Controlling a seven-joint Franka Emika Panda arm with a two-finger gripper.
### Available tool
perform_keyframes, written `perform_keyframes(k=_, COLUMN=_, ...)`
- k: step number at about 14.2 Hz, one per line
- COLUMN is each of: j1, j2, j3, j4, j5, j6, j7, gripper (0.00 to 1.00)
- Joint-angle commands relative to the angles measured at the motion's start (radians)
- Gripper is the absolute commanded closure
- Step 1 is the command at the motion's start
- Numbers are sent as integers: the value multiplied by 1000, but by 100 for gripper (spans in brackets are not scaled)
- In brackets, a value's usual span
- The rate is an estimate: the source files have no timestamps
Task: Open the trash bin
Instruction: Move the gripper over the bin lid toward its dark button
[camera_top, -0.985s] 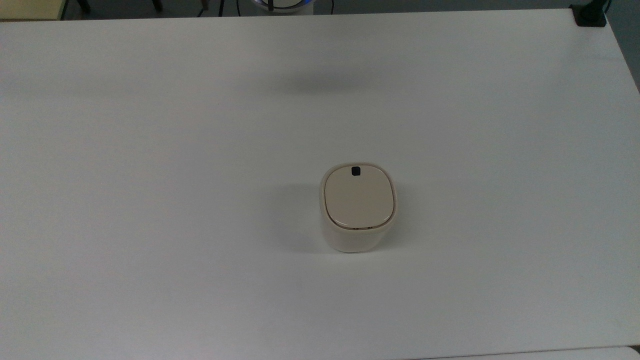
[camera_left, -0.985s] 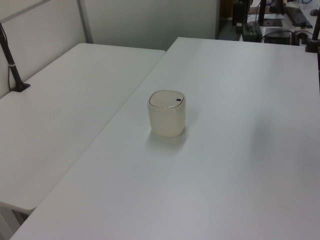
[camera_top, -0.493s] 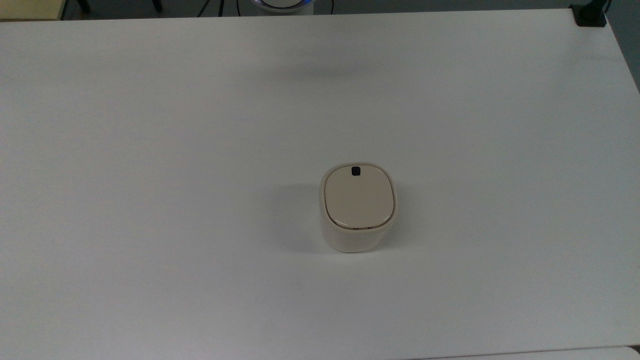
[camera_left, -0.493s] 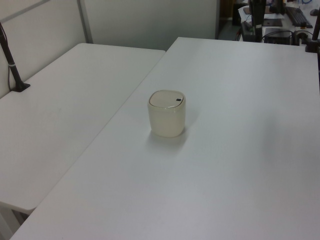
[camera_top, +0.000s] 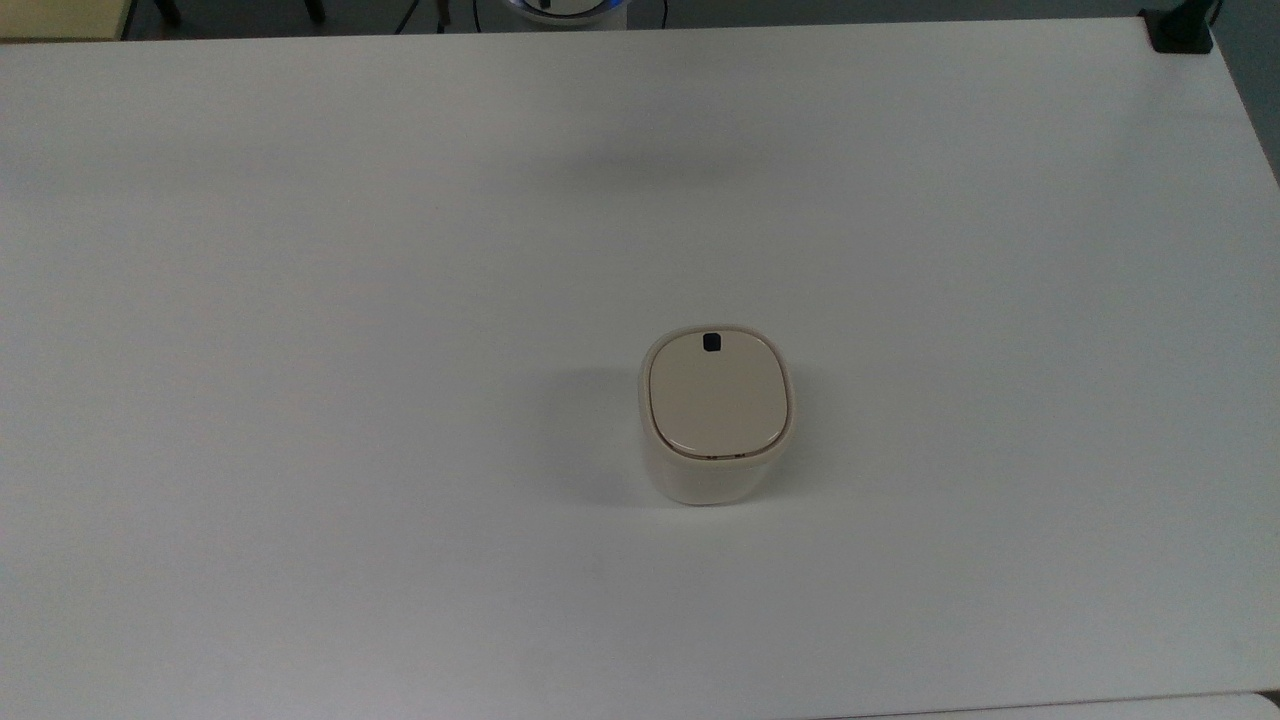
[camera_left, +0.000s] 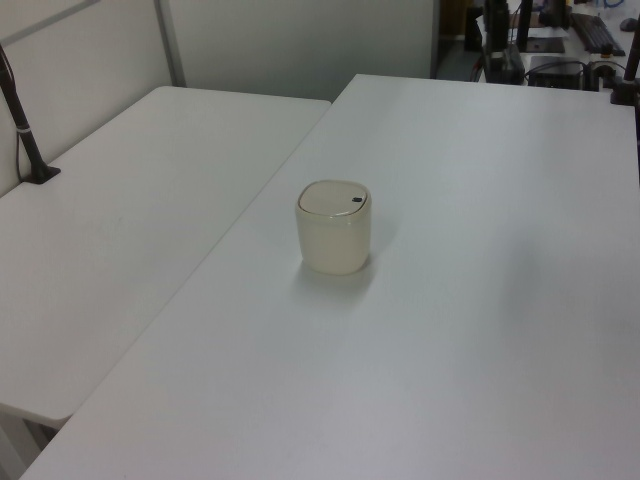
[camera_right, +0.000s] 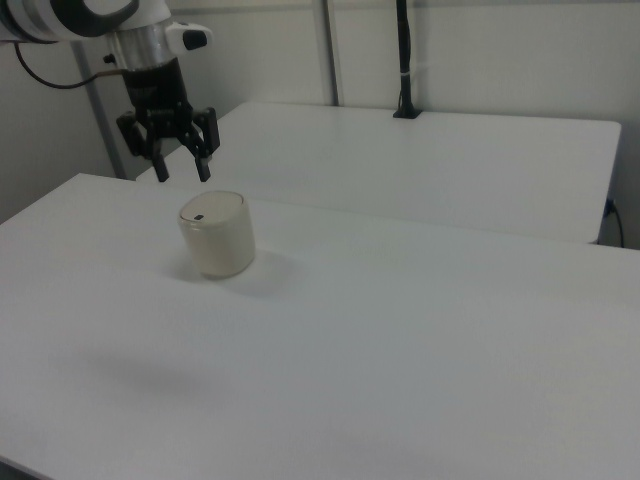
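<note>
Change since earlier: nothing on the table has shifted; the trash bin (camera_top: 716, 412) sits where it was, and in the left view a dark upright shape at the top right edge has slid slightly leftward.
Top view: the bin stands just right of centre and below the middle of the white table (camera_top: 300, 300), lid (camera_top: 717, 400) shut flat, black square button (camera_top: 711, 342) at the lid's upper edge. A soft shadow lies on the table near the top centre.
Left view: the bin (camera_left: 334, 227) is near the frame's centre, by the seam with a second table, button (camera_left: 357, 201) at the lid's right.
Right view: the claw (camera_right: 181, 166) hangs in the upper left, above and apart from the bin (camera_right: 217, 234), fingers spread open and pointing down, holding nothing, probably lining up over the button (camera_right: 198, 216).
Writing: none readable.
</note>
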Motion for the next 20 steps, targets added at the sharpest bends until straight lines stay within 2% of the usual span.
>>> perform_keyframes(k=1, j1=-7, j2=11, j3=15, j4=-23, j5=5, j6=156, j7=95, gripper=59)
perform_keyframes(k=3, j1=-3, j2=19, j3=17, j4=-23, j5=18, j6=196, j7=150, gripper=94)
perform_keyframes(k=4, j1=-1, j2=22, j3=17, j4=-24, j5=38, j6=218, j7=174, gripper=100)
perform_keyframes(k=6, j1=-6, j2=40, j3=17, j4=-52, j5=142, j6=320, j7=185, gripper=100)
perform_keyframes(k=7, j1=-1, j2=44, j3=17, j4=-87, j5=158, j6=401, j7=187, gripper=100)
perform_keyframes(k=10, j1=16, j2=57, j3=30, j4=-165, j5=166, j6=598, j7=253, gripper=100)
perform_keyframes(k=13, j1=22, j2=96, j3=52, j4=-169, j5=166, j6=649, j7=285, gripper=100)
perform_keyframes(k=20, j1=97, j2=205, j3=53, j4=-169, j5=147, j6=830, j7=429, gripper=100)
